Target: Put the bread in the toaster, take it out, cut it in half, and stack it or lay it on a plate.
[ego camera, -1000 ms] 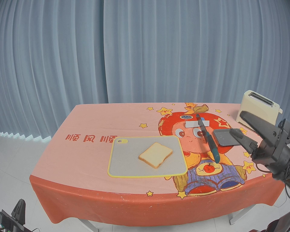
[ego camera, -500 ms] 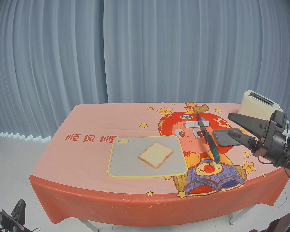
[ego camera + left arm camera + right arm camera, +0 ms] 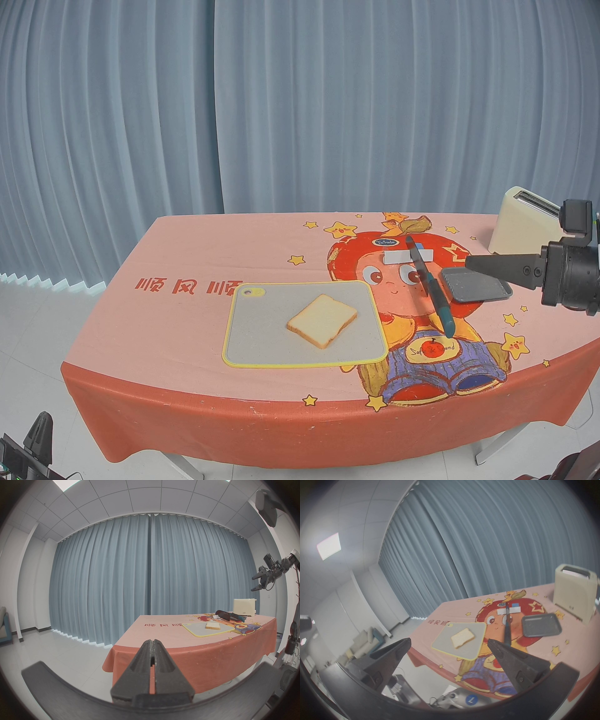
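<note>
A slice of bread lies flat on the grey, yellow-rimmed cutting board at the table's middle. The cream toaster stands at the far right edge, its slot empty. A teal-handled knife lies between the board and a dark grey plate. My right gripper hovers above the table's right side, near the plate and toaster, pointing toward the board. In the right wrist view this gripper is open and holds nothing, with the bread far beyond it. My left gripper is shut, low and off the table's left front corner.
A pink cartoon-print cloth covers the table, with bare cloth left of the board and behind it. A blue curtain hangs behind. The table's right edge runs just past the toaster.
My right gripper has risen and swung up from the table's right front edge; it now lies level beside the toaster. The bread, knife, plate and left gripper have not moved.
</note>
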Available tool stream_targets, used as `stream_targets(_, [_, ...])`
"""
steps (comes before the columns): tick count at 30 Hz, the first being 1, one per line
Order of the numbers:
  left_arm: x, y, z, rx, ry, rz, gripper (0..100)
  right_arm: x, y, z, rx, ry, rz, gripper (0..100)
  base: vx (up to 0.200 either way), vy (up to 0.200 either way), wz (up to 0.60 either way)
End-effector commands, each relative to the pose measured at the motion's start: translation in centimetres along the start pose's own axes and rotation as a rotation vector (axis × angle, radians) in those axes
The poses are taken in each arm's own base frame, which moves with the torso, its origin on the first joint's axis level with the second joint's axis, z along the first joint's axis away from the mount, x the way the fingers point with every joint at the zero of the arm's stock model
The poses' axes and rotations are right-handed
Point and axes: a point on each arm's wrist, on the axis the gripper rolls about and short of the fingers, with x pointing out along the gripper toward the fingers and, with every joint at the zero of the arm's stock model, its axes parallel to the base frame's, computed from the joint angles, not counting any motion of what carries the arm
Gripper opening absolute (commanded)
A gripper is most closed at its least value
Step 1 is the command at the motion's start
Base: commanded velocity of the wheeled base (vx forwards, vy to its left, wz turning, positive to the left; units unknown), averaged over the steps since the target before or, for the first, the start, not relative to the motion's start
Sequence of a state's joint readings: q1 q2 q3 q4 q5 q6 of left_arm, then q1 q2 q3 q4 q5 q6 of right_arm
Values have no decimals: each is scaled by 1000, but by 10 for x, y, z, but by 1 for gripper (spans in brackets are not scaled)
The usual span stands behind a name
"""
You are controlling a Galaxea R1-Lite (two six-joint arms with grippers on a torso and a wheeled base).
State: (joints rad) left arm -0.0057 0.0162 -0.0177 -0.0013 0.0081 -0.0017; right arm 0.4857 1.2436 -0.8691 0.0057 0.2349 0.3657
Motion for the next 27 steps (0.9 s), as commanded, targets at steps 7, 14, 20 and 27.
stream_targets(7, [1, 0, -5, -1, 14, 1, 0, 8, -5, 15, -60, -40, -76, 100, 0, 0, 0])
stream_targets(14, [1, 0, -5, 0, 14, -1, 0, 9, -5, 16, -55, -63, -78, 100, 0, 0, 0])
stream_targets(20, [1, 0, -5, 0, 14, -1, 0, 12, -7, 12, -55, -47, -75, 100, 0, 0, 0])
stream_targets(27, [1, 0, -5, -1, 14, -1, 0, 26, -15, 7, -58, -26, -90, 100, 0, 0, 0])
